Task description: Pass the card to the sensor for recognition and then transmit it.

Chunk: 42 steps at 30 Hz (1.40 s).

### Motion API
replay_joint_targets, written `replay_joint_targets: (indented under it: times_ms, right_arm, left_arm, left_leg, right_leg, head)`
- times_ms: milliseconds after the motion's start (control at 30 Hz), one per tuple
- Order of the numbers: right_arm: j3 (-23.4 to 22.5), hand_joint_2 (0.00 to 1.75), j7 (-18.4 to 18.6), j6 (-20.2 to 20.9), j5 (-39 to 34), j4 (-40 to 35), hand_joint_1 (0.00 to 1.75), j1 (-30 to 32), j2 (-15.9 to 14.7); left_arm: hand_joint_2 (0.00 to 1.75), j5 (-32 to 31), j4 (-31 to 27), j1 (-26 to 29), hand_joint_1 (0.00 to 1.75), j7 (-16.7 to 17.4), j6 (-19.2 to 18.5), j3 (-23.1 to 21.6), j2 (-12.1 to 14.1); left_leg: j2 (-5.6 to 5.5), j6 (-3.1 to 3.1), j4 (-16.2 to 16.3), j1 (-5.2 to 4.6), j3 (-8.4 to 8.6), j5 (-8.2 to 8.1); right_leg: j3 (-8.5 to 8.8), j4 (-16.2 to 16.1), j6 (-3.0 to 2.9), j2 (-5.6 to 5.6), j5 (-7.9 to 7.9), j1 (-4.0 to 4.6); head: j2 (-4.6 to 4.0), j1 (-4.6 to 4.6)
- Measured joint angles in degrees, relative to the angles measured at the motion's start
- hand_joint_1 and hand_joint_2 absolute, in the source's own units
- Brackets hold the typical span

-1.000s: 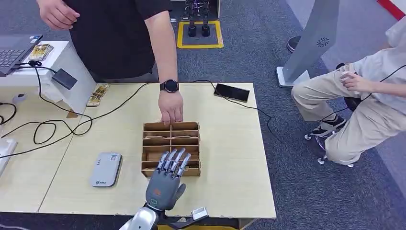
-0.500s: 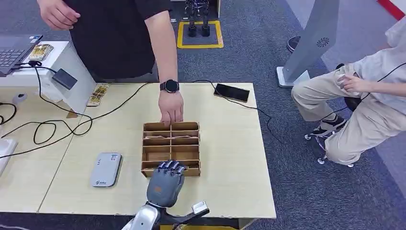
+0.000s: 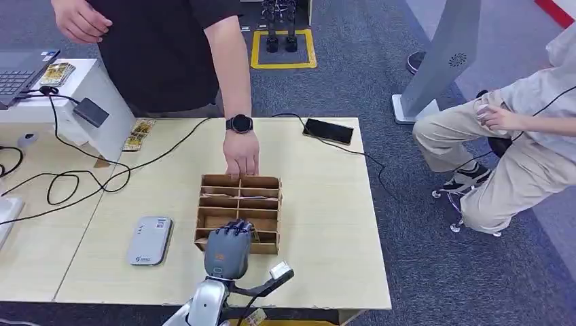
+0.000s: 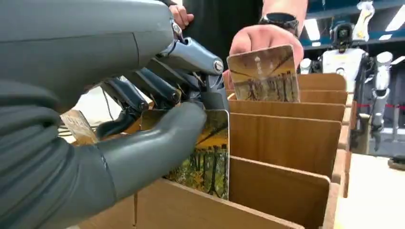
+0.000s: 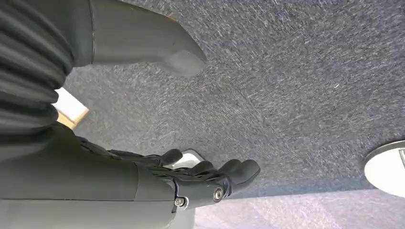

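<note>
Head view: my left hand (image 3: 227,250) was spread flat above the wooden organizer (image 3: 238,214) a second ago; now the fingers are curled down into the near row, so the grasp is underway. A person's hand (image 3: 242,157) rests at the far edge.

Left wrist view: thumb and fingers (image 4: 157,148) pinch the card (image 4: 206,153), seated upright in its slot, not lifted yet.

Right wrist view: my right hand (image 5: 191,179) hangs over carpet, fingers loosely apart, holding nothing.
</note>
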Motion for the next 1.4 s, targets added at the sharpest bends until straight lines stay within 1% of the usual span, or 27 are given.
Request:
replay_joint_targets:
  times_ms: [33,100,500,633,733,800,867,967,1067,1100,1200,1233,1267,1300,1367,1400]
  right_arm:
    - [0.0,1.75,-0.02,0.0,0.0,0.02,0.0,-0.01,0.0]
    - [0.0,1.75,-0.02,0.0,0.0,0.07,0.0,-0.02,0.0]
    - [0.0,1.75,-0.09,0.0,-0.02,0.39,0.0,0.0,0.02]
    - [0.0,1.75,-0.09,0.0,-0.02,0.37,0.0,0.01,0.02]
    - [0.0,1.75,-0.09,0.02,-0.02,0.37,0.0,0.01,0.02]
    - [0.0,1.75,0.11,0.0,-0.02,0.37,0.0,0.01,0.02]
    - [0.0,1.75,0.28,0.0,-0.02,0.37,0.0,0.04,0.02]
    - [0.0,1.75,0.5,0.0,0.11,0.31,0.0,0.03,0.04]
    - [0.0,1.75,0.61,0.02,0.26,0.0,0.0,0.1,0.13]
    - [0.0,1.75,0.63,0.0,0.28,-0.11,0.0,0.07,0.15]
    - [0.0,1.75,0.66,0.02,0.33,-0.26,0.0,0.1,0.2]
    - [0.0,1.75,0.79,0.0,0.33,-0.31,0.0,0.11,0.2]
    - [0.0,1.75,0.79,0.0,0.33,-0.37,0.0,0.1,0.2]
    - [0.0,1.75,0.77,0.0,0.33,-0.48,0.0,0.08,0.22]
    - [0.0,1.75,0.77,0.0,0.33,-0.59,0.0,0.08,0.26]
    - [0.0,1.75,0.77,0.0,0.33,-0.59,0.0,0.08,0.28]
  left_arm:
    - [1.75,0.0,0.11,-0.09,1.71,0.0,0.0,-0.09,0.02]
    - [1.75,0.0,0.28,-0.31,1.75,0.0,0.0,-0.17,0.09]
    - [1.75,0.0,-0.75,-0.06,1.75,0.5,0.04,-0.96,0.83]
    - [1.75,0.0,-3.7,1.17,1.75,0.5,0.04,-0.96,1.62]
    - [1.75,0.0,-7.49,2.27,1.75,0.35,0.04,-0.96,2.27]
    - [1.75,0.0,-10.21,2.86,1.75,-0.26,0.04,-0.96,2.69]
    - [1.75,0.0,-13.85,3.56,1.75,-1.63,0.04,-0.92,2.99]
    - [1.75,0.0,-18.85,4.63,1.75,-5.01,0.04,-0.02,2.84]
    - [1.75,0.13,-24.42,6.64,1.75,-12.98,0.04,3.33,0.98]
    - [1.75,0.22,-26.19,7.17,1.75,-16.19,0.04,4.97,-0.27]
    - [1.75,0.94,-29.84,8.51,1.75,-23.66,0.04,9.27,-2.87]
    - [1.75,1.64,-30.91,9.14,1.75,-26.98,0.04,11.29,-4.42]
    - [1.75,2.3,-31.74,9.59,1.75,-29.23,0.02,13.43,-5.6]
    - [1.75,2.58,-32.41,9.87,1.75,-30.27,0.02,14.68,-6.47]
    - [1.75,2.69,-33.27,10.29,1.75,-30.71,0.02,16.42,-7.5]
    - [1.75,2.69,-33.7,10.49,1.75,-30.73,0.02,17.09,-7.59]
  left_leg:
    - [-0.01,0.0,0.0,0.0,0.0,0.0]
    - [-0.01,0.0,0.0,0.0,0.0,0.0]
    - [0.0,0.0,0.0,-0.01,0.0,-0.01]
    - [0.01,0.0,0.0,0.0,-0.02,-0.01]
    - [0.0,0.0,0.0,0.0,-0.05,-0.01]
    - [0.0,0.0,0.0,0.0,-0.06,-0.01]
    - [-0.01,0.0,0.0,0.0,-0.08,-0.01]
    - [-0.02,0.0,0.0,-0.01,-0.09,-0.01]
    - [-0.03,0.01,0.01,-0.03,-0.1,-0.01]
    - [-0.04,0.01,0.01,-0.03,-0.1,-0.01]
    - [-0.02,0.01,0.02,-0.04,-0.09,-0.01]
    - [-0.02,0.01,0.02,-0.04,-0.08,-0.01]
    - [-0.02,0.01,0.02,-0.04,-0.07,-0.01]
    - [-0.02,0.01,0.02,-0.04,-0.07,-0.01]
    - [-0.02,0.01,0.02,-0.03,-0.07,-0.01]
    - [-0.02,0.01,0.02,-0.03,-0.05,-0.01]
  right_leg:
    - [0.01,0.0,0.0,-0.01,0.0,0.0]
    - [0.02,0.0,0.0,-0.02,0.0,0.0]
    - [0.01,0.0,0.01,0.0,0.0,-0.01]
    - [-0.02,0.0,0.0,0.01,-0.01,0.0]
    - [-0.03,0.0,0.01,-0.01,-0.01,0.0]
    - [-0.03,0.0,0.01,-0.01,-0.01,0.0]
    - [-0.04,0.0,0.01,-0.01,-0.01,-0.01]
    - [-0.04,-0.01,0.01,-0.02,-0.01,-0.01]
    - [-0.04,-0.02,0.02,-0.02,-0.01,-0.03]
    - [-0.04,-0.02,0.02,-0.02,-0.01,-0.03]
    - [-0.03,-0.02,0.02,-0.02,0.0,-0.04]
    - [-0.03,-0.03,0.02,-0.02,0.0,-0.03]
    - [-0.03,-0.02,0.02,-0.02,0.0,-0.03]
    - [-0.03,-0.02,0.02,-0.03,0.0,-0.03]
    - [-0.03,-0.02,0.02,-0.03,0.0,-0.02]
    - [-0.03,-0.02,0.02,-0.02,0.0,-0.02]
  head:
    - [0.0,0.02]
    - [0.0,0.02]
    - [0.0,0.0]
    - [0.0,0.02]
    - [0.0,0.02]
    - [0.0,0.0]
    - [0.0,0.0]
    - [0.0,0.02]
    - [0.0,0.04]
    - [0.0,0.02]
    - [0.0,0.0]
    - [0.0,0.02]
    - [0.0,0.02]
    - [0.0,0.02]
    - [0.0,0.02]
    - [0.0,0.0]
